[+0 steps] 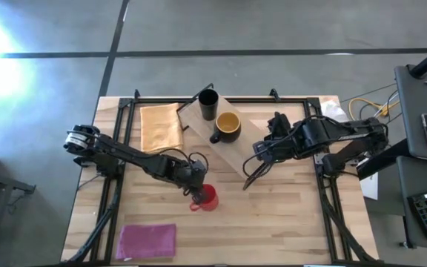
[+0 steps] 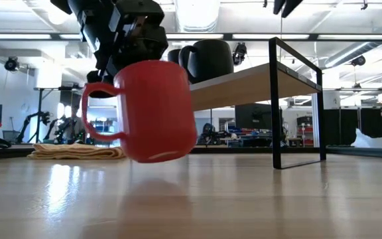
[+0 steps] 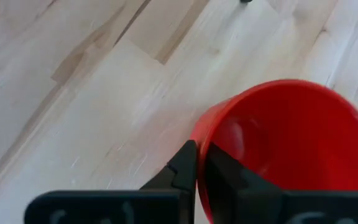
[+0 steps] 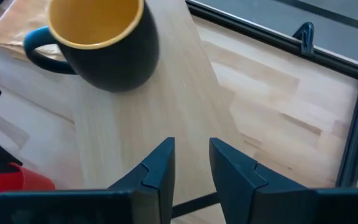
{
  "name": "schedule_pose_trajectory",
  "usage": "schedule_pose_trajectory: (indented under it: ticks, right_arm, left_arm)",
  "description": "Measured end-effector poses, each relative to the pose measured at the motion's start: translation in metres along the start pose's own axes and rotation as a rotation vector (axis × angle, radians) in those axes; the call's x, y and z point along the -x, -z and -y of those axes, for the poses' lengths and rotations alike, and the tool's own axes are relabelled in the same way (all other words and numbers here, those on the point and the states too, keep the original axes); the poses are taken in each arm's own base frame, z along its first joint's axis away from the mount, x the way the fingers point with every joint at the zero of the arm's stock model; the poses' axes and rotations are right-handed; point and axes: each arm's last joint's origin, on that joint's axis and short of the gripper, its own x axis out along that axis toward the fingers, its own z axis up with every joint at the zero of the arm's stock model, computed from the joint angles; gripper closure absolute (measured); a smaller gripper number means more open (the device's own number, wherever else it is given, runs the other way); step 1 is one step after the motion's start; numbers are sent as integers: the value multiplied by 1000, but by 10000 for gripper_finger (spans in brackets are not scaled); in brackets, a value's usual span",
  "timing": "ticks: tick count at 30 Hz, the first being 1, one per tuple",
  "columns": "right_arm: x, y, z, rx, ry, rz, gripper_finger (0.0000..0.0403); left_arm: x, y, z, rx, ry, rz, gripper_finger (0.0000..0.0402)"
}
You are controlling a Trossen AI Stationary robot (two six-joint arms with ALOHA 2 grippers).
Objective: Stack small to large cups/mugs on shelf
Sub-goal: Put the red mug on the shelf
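Red mug [image 2: 150, 109] nearest the low camera, tilted, base just clear of the table [image 2: 244, 199], handle toward the cloth side; left gripper [image 3: 199, 163] clamped tight on its rim, one finger inside the wall, one outside; in the high view it sits near the table's middle, short of the shelf [image 1: 237, 152]. Shelf runs diagonally across the far half; black cup [image 1: 207, 104] and dark mug with yellow inside [image 1: 227, 126] stand on its board side by side. Right gripper [image 4: 190, 163] hangs over the shelf's board just short of the dark mug, fingers parted by a narrow gap, nothing between them. Orange-tan cloth [image 1: 160, 127] beside the shelf; purple mat [image 1: 147, 241] at the near edge.
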Motion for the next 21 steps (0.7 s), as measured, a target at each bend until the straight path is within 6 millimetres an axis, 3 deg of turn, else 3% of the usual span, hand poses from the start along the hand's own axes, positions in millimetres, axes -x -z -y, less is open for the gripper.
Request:
schedule_pose_trajectory:
  ticks: [5,10,15,21]
  right_arm:
    - [-1,7,19,-44,13,-3,327]
    - [-8,19,41,-110,46,-20,338]
    - [-21,34,56,-172,74,-71,340]
    - [-23,40,62,-181,12,-91,340]
  left_arm:
    - [5,-4,1,6,12,11,400]
    - [29,-23,17,-16,64,44,401]
    - [79,-56,44,-116,88,126,401]
    - [129,-99,46,-167,64,271,401]
